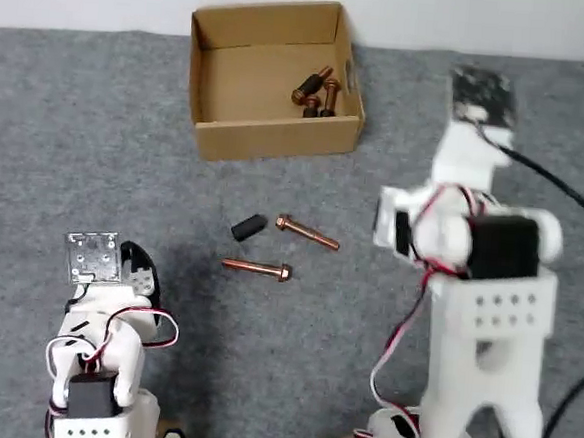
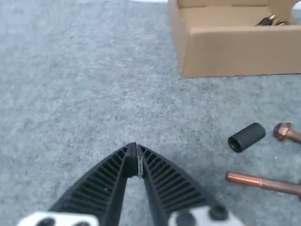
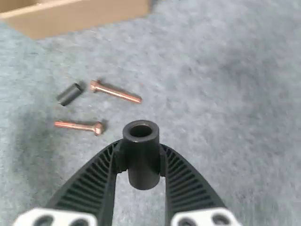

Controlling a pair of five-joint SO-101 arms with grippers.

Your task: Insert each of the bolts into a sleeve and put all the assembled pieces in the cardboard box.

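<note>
Black sleeve (image 3: pixel 141 160) gripped in right jaws, left jaws pressed together empty (grey carpet (image 1: pixel 77 144) underneath).

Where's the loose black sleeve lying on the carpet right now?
In the high view the sleeve lies mid-table, in front of the cardboard box, beside the head of one bolt, with the other bolt just nearer the arms.
</note>
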